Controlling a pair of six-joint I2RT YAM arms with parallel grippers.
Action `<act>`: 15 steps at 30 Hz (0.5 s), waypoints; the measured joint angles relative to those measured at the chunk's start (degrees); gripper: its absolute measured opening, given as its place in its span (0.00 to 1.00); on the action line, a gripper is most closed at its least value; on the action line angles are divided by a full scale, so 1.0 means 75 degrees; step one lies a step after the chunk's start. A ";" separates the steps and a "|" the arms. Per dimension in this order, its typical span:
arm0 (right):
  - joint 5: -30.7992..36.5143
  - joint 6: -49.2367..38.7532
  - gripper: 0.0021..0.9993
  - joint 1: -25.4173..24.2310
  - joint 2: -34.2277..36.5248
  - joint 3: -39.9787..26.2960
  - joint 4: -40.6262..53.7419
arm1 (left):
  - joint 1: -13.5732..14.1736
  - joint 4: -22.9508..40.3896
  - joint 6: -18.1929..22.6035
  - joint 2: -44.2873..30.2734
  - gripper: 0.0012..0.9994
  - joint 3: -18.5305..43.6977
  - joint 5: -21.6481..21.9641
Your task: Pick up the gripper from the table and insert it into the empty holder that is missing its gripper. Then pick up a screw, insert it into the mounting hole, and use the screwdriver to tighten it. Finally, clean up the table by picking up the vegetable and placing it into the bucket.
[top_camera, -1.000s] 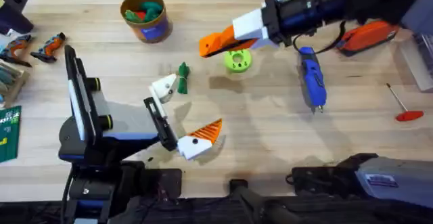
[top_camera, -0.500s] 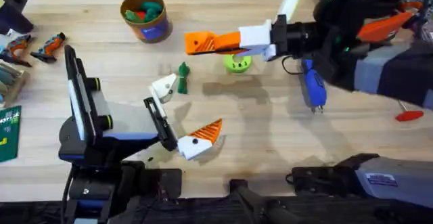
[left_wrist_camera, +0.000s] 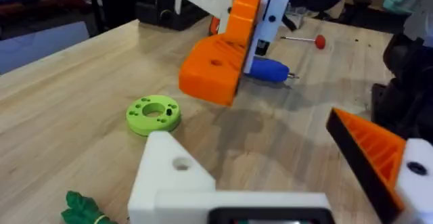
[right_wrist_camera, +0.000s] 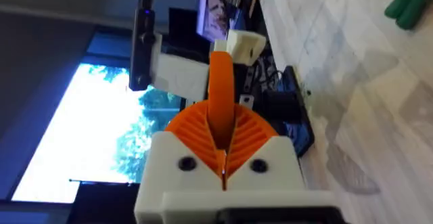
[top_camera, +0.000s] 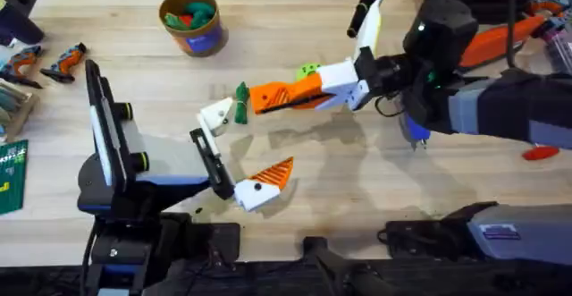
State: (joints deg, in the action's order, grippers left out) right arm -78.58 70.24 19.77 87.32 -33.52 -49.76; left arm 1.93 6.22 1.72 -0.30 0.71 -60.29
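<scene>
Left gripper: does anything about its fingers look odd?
Yes. The left gripper is mismatched: one finger carries an orange ribbed pad, the other is a bare white holder with an empty mounting hole. The right gripper grips an orange wedge block.

Small dark-green knobbly vegetable [top_camera: 242, 102] lies mid-table. Blue-sided, tan-rimmed bucket [top_camera: 193, 21] stands upright at the far left, holding toy pieces. Blue screwdriver [top_camera: 413, 126] lies at right, mostly hidden.

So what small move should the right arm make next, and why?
Probably move the right claw closer to the left gripper's bare holder: its tips are shut on the orange block, which is not yet in the holder.
</scene>
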 joint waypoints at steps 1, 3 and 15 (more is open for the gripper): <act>-0.0079 -0.0004 0.01 0.0017 0.0067 0.0000 0.0000 | 0.0000 0.0000 0.0001 -0.0001 0.99 0.0000 0.0000; -0.0183 -0.0026 0.01 0.0095 0.0245 0.0000 -0.0003 | 0.0000 0.0000 0.0003 0.0000 0.99 0.0000 0.0000; -0.0515 -0.0105 0.01 0.0557 0.1195 -0.0038 -0.0682 | 0.0000 0.0000 0.0003 0.0000 0.99 0.0000 -0.0002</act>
State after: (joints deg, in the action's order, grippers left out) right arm -82.45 69.45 23.95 96.29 -33.80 -54.87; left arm 1.93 6.22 1.74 -0.30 0.71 -60.30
